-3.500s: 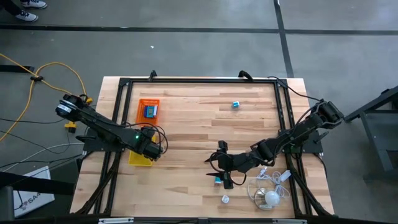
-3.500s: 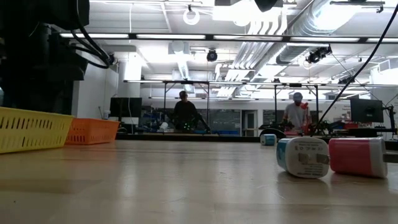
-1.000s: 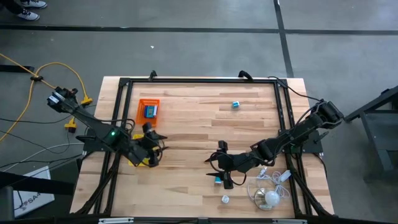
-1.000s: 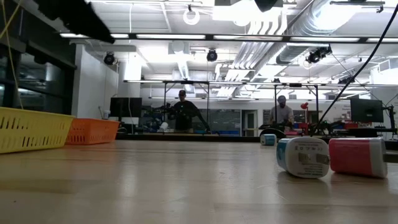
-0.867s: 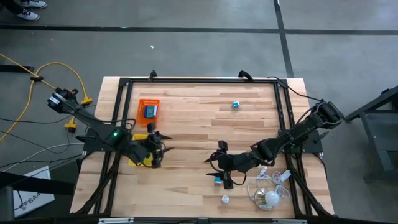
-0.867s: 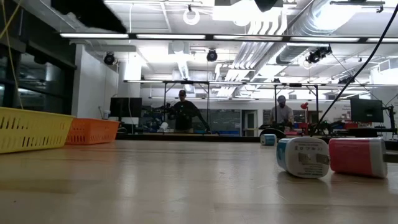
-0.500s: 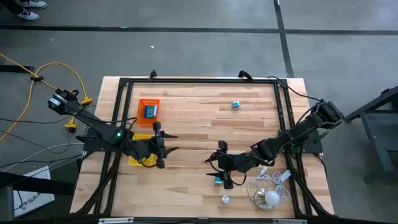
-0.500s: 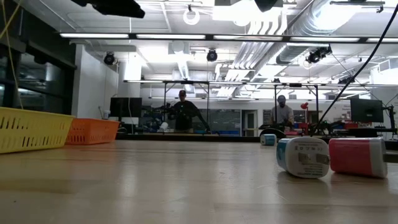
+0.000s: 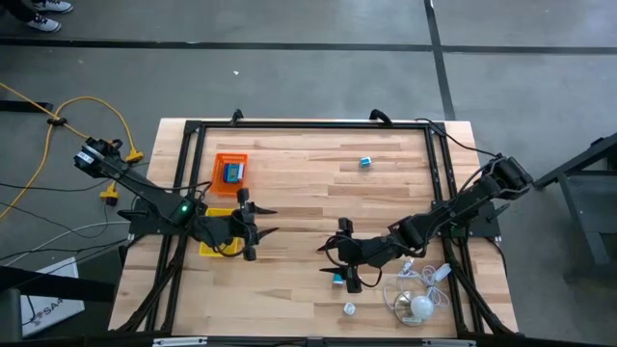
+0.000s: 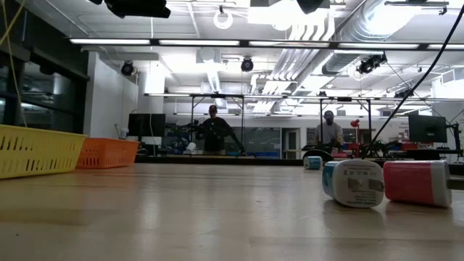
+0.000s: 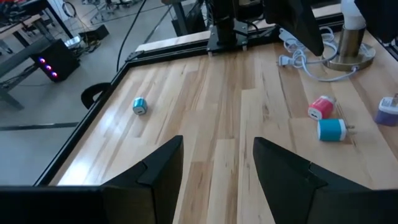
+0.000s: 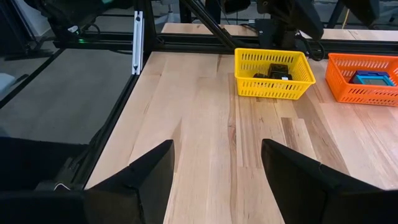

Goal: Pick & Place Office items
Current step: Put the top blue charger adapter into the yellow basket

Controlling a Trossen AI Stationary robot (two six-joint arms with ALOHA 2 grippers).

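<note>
Between placements: both grippers empty.
Left gripper (image 9: 258,222), fingers spread, left of centre beside yellow tray (image 9: 214,247); right gripper (image 9: 344,253), fingers spread, lower centre. Next: reach teal block (image 11: 331,129).

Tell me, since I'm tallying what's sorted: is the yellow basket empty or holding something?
Holding something. In the right wrist view, the yellow basket has small black items lying inside it; how many cannot be told.
</note>
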